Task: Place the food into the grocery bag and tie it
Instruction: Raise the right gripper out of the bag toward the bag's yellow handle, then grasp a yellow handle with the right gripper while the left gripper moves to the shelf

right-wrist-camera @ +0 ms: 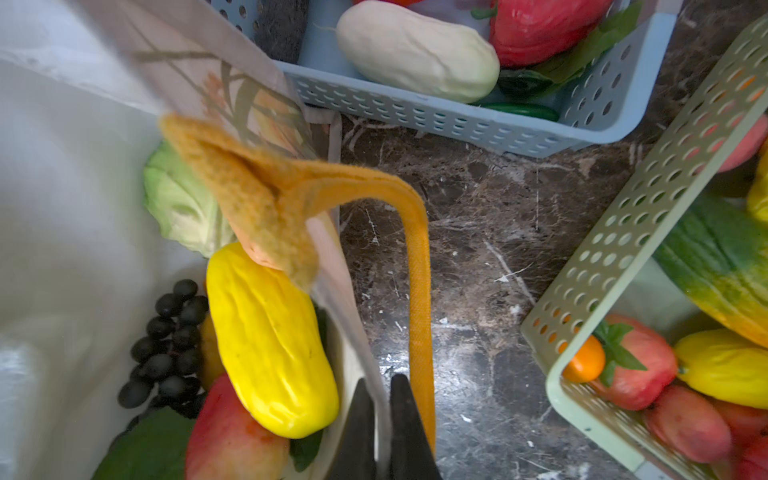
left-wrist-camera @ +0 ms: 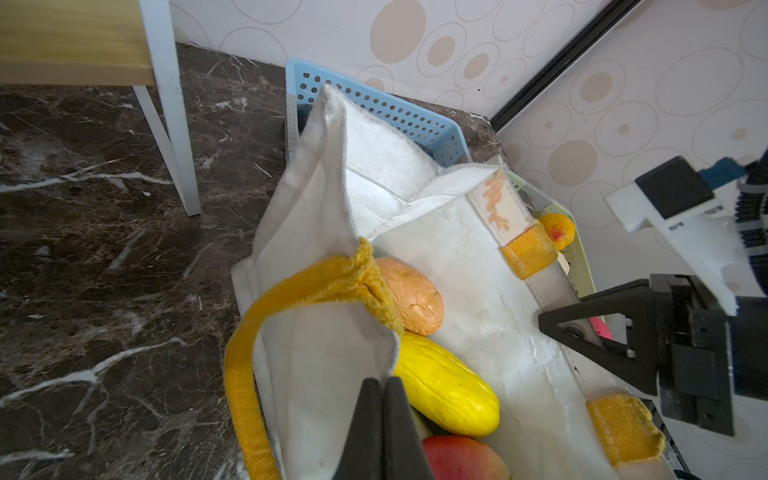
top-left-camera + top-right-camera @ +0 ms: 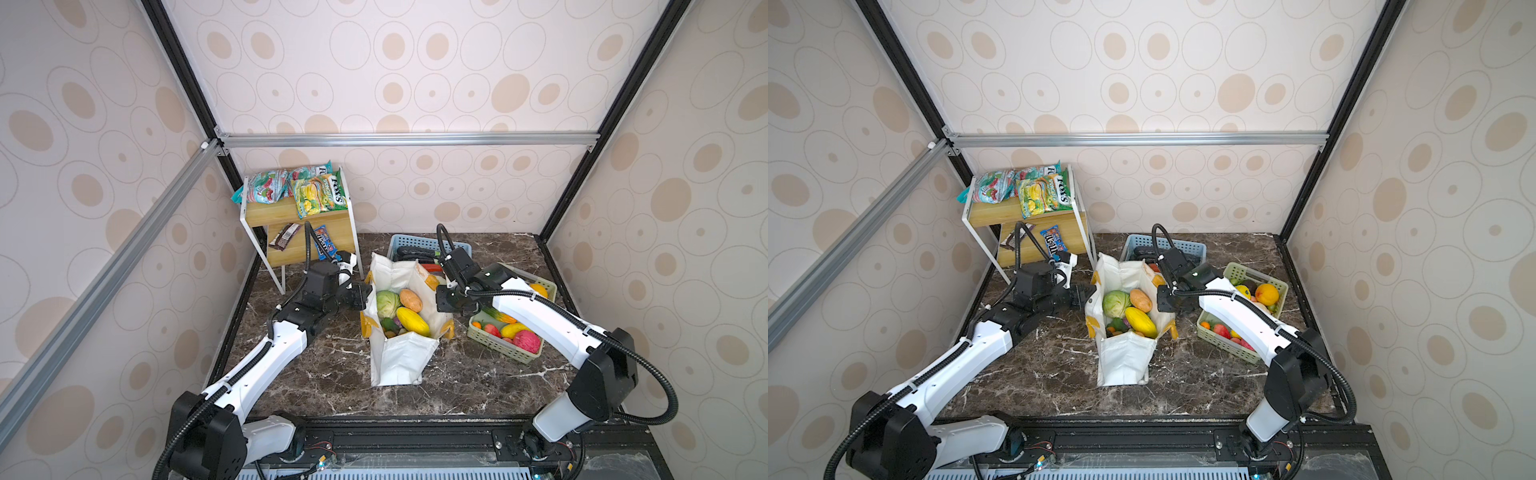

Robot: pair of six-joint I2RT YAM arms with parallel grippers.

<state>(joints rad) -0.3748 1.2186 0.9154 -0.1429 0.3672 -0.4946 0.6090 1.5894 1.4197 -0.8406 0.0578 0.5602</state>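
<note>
Looked down on a dark brown marble-patterned worktop, boxed in by cream wallpaper with tan ovals. Found a soft white fabric grocery bag with yellow handles standing upright and open-mouthed near the middle. Counted inside it a round green toy cabbage, a brown-orange lumpy toy potato just beside that, and a long yellow ridged toy fruit lying on top. Picked out, in the right wrist view, a bunch of dark plastic grapes and a red-and-yellow toy fruit lower down in the bag.

Saw the left end effector pinched narrow on the bag's left rim, close by a yellow woven strap. Saw the right end effector clamped tight on the opposite wall, cloth caught between its fingers.

Spotted a blue M&M's packet lying on the lower board of a white-framed wooden shelf rack at back left, apart from the bag. Noted a blue perforated plastic basket behind the bag and a pale green perforated plastic basket to its right, both holding toy produce.
</note>
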